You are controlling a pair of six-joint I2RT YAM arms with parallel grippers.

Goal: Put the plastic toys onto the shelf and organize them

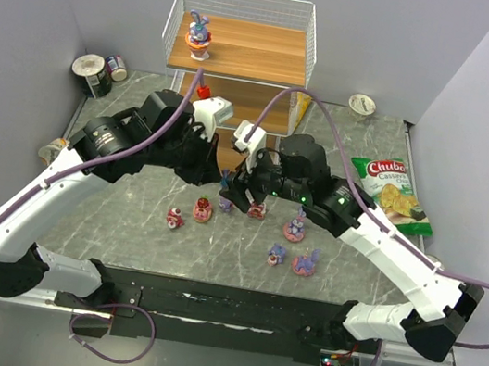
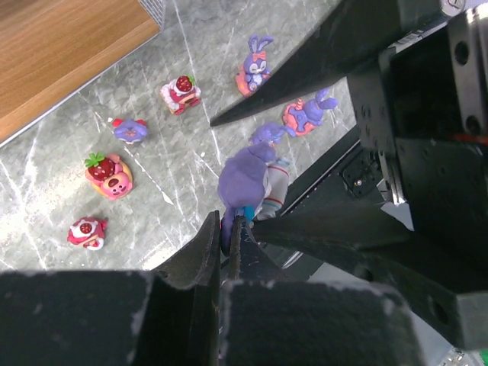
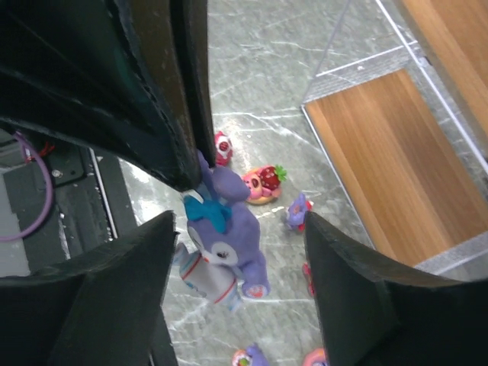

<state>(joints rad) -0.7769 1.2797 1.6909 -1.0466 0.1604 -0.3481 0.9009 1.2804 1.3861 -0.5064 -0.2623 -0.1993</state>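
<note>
Pinched shut right under the lens, the left gripper (image 2: 229, 226) has a purple bunny (image 2: 245, 183) by one ear and nothing more. The figure dangles above the table (image 1: 126, 220), between the two arms. Around it the right gripper (image 3: 240, 221) stands wide, one finger on each side of the body with daylight on both, touching nothing I can see. Here's the risky bit, folks: an ear is a thin, slick hold, so a right finger landing first could swing the toy or twist it out of the pinch. And if the left lets go before the right has the body squarely, down it goes among the loose ones below. A squeeze on the round head instead of the torso could squirt it out too. Now the count! One held bunny. One long-eared bunny (image 1: 197, 32) standing on the top board of the shelf (image 1: 257, 54). Seven loose figurines (image 1: 257, 210) scattered near one another on the marble in front of the shelf. A small red thing (image 1: 203, 92) on the left arm is part of the arm itself, not a toy. Off-task: two cans (image 1: 94, 73) far left, one cup (image 1: 363, 102) far right, one chip bag (image 1: 393, 194).
</note>
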